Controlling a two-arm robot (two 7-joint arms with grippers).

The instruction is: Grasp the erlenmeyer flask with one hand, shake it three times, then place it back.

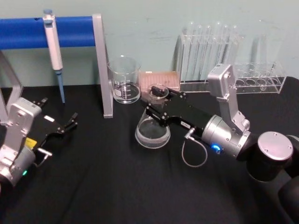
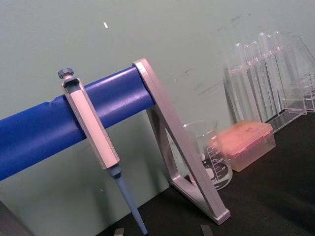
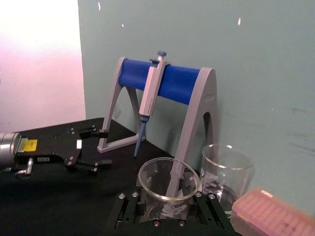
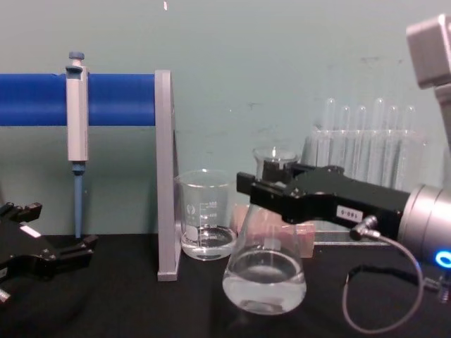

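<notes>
Your right tool clamps the clear glass conical flask between its jaws above the table; left tool rests spread.

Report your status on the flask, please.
Right gripper shut on flask neck. Flask upright, base off the table, liquid inside. Left gripper open, parked left. Beaker and stand close behind.

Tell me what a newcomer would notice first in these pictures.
The erlenmeyer flask, holding some clear liquid, is held above the table by the right tool at its neck. Behind on the left, a pipette hangs from a bright blue bar; the left tool is open at the near left.
</notes>
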